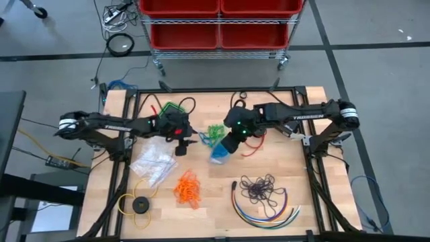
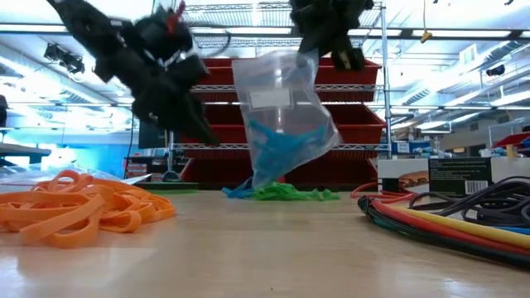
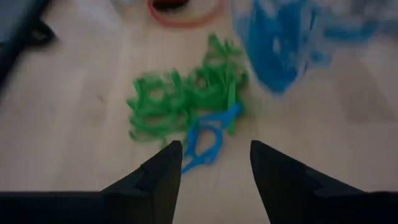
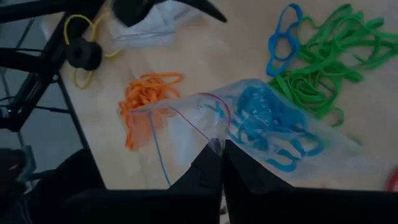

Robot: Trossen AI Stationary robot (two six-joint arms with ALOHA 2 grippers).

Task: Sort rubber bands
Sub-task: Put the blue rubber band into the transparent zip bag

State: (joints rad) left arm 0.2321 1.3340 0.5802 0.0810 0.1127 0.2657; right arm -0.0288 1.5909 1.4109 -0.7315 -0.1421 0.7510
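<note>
High view shows the rubber bands lying in bunches by colour on the tabletop (image 1: 295, 175). The blue bands (image 4: 267, 124) are mostly inside a clear bag (image 4: 205, 124), which hangs in the air over the middle of the tabletop. The right claw (image 4: 221, 152) is pressed together on the top rim of that bag and holds it up. A few blue bands (image 3: 208, 134) are not in the bag. They lie on the wood, touching the near side of the green bands (image 3: 180, 102), just beside the hanging bag. The orange bands (image 1: 187, 187) lie nearer the front edge, and the dark purple bands (image 1: 261, 188) lie toward the front right corner.

The left claw (image 3: 214, 165) is spread open and empty. It hangs above the wood just left of the loose blue bands, with its fingers not yet around them.

So the step in hand looks like filling the bag with blue. The next move, I think, is for the left claw to go down, pinch the loose blue bands and lift them away from the green ones. That needs care, because blue and green touch, and a green band could come up too. Then the blue ones must go into the mouth of the bag, so the right claw has to hold it steady.

A second clear bag (image 1: 153, 161) lies flat near the left edge.
</note>
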